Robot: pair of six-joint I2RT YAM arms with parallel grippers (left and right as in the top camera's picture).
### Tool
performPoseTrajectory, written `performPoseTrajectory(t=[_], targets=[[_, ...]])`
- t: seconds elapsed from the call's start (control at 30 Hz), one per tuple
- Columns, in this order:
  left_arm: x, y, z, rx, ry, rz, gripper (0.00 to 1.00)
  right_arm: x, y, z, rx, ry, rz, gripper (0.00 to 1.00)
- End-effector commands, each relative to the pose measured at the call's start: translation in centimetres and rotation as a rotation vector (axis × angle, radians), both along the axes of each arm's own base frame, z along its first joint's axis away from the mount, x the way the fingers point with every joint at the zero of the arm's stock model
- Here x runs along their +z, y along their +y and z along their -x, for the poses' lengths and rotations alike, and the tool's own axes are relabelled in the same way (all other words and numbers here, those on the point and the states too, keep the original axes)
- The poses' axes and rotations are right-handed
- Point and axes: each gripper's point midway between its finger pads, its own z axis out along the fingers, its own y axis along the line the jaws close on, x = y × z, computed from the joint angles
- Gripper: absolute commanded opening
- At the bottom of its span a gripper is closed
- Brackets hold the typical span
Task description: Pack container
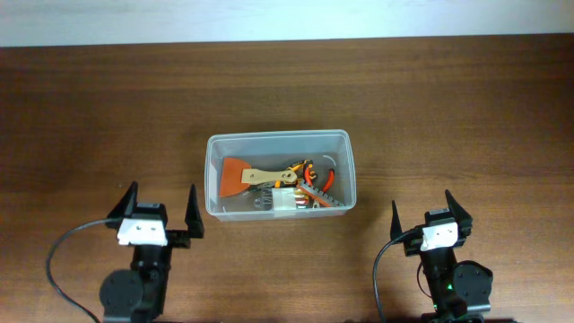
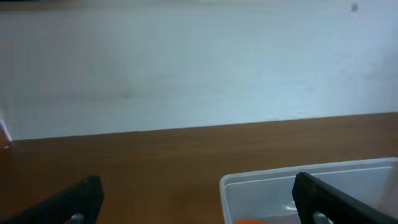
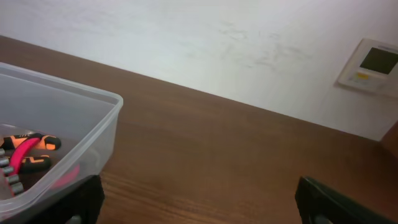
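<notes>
The clear plastic container (image 1: 278,144) stands at the table's centre, holding an orange scraper with a wooden handle (image 1: 240,175), orange-handled pliers (image 1: 309,172) and a small clear case (image 1: 289,203). My left gripper (image 1: 154,203) sits open near the front edge, left of and below the container, with nothing between its fingers. My right gripper (image 1: 428,211) is open and empty to the container's lower right. In the left wrist view the container (image 2: 261,183) lies partly behind the right finger (image 2: 329,202). The right wrist view shows the container (image 3: 93,99) at far left, pliers (image 3: 28,149) inside.
Brown wooden table (image 1: 466,108) all round the container. A white wall runs behind the table's far edge, with a small wall panel (image 3: 372,65) on it. Black cables (image 1: 63,260) loop beside each arm base.
</notes>
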Motion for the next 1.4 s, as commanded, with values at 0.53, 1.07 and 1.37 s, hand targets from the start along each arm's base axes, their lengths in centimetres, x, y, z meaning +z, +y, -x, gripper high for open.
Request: performPoseTrajectory(t=[0.53, 1.07, 1.37], targets=[[-2.7, 1.6, 1.3, 0.067, -0.072, 0.023, 0.99, -0.2, 0.0, 0.0, -0.004, 0.001, 0.007, 0.99], [-8.6, 1.5, 0.7, 0.064, 0.096, 0.015, 0.99, -0.2, 0.0, 0.0, -0.004, 0.001, 0.007, 0.99], [-8.6, 1.5, 0.7, 0.064, 0.096, 0.015, 0.99, -0.2, 0.0, 0.0, -0.004, 0.001, 0.007, 0.99]])
